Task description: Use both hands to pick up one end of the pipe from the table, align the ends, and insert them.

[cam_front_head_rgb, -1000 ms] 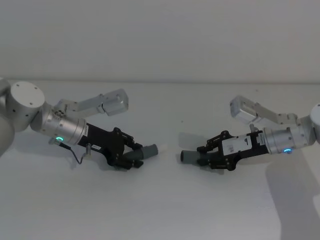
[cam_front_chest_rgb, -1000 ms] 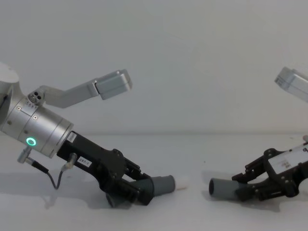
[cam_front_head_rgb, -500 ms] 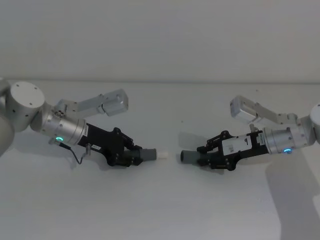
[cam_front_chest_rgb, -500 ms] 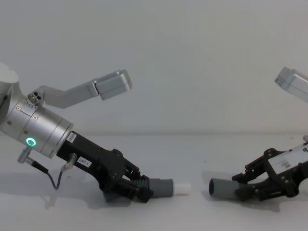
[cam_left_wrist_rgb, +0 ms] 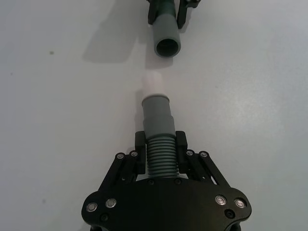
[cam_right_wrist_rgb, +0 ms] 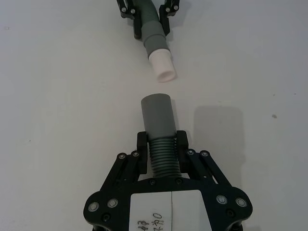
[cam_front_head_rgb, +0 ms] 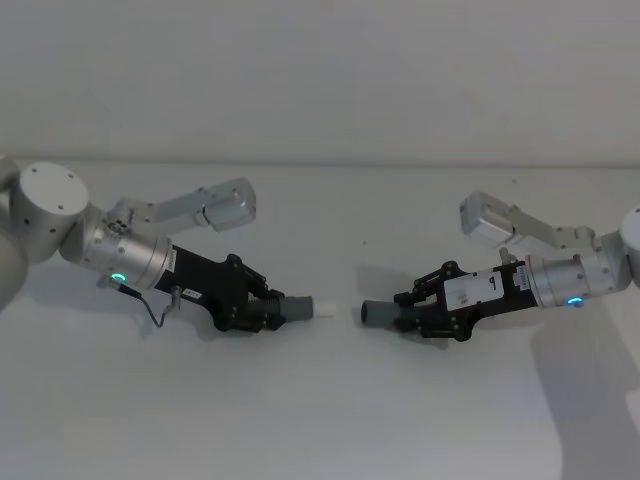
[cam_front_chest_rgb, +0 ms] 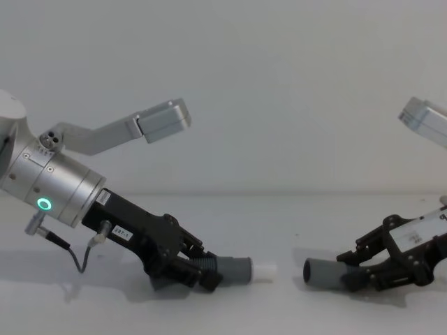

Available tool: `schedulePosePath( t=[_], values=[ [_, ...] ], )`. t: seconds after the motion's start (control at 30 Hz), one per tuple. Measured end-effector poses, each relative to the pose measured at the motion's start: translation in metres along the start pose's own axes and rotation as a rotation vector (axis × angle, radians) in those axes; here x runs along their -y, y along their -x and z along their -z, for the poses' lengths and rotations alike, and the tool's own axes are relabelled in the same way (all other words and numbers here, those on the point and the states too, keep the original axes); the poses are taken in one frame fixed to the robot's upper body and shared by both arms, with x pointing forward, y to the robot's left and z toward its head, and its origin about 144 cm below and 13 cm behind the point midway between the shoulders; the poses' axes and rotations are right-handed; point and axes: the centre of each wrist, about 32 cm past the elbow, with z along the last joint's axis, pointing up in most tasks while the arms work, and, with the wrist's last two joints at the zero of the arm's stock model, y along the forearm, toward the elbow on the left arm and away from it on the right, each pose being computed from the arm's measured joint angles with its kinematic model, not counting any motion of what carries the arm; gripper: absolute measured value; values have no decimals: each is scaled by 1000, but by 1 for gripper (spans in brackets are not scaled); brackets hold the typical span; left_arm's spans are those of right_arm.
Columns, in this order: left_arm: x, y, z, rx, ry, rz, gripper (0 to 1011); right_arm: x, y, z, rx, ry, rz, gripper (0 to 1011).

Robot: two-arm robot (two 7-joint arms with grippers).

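Pipe (cam_front_chest_rgb: pixel 236 269) grasped: white-tipped piece (cam_front_head_rgb: pixel 300 310) clamped in left end effector (cam_front_head_rgb: pixel 266 313), 9 o'clock of table (cam_front_head_rgb: pixel 320 420) middle; hollow-cuff piece (cam_front_head_rgb: pixel 376 313) clamped in right end effector (cam_front_head_rgb: pixel 405 312), 3 o'clock. Ends roughly aligned, gap between; insertion remains.

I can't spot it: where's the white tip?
In the head view, the white tip is just left of centre, ending the left hand's pipe piece and facing the right hand's hollow cuff across a gap.
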Motion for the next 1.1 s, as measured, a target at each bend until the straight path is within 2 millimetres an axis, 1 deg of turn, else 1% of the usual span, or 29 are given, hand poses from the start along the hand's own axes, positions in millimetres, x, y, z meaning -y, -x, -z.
schedulePosePath(
  t=[0.17,0.5,0.63,0.73,0.93,0.97,1.1],
  values=[
    [-3,1,-4,25,23,-5,347,2,2,-4,18,12,12,337],
    [-22,3,-31,129,119,-14,347,11,8,-23,96,47,72,337],
    [-30,3,-42,173,145,-11,347,16,11,-34,136,60,101,337],
    [-37,3,-52,211,152,-4,347,22,14,-47,176,79,137,337],
    [-44,3,-61,253,141,14,347,30,18,-66,230,108,186,337],
    [-45,3,-62,257,138,17,347,30,18,-66,230,108,186,337],
    [-47,2,-64,274,119,31,347,34,22,-76,259,131,220,337]
  ],
)
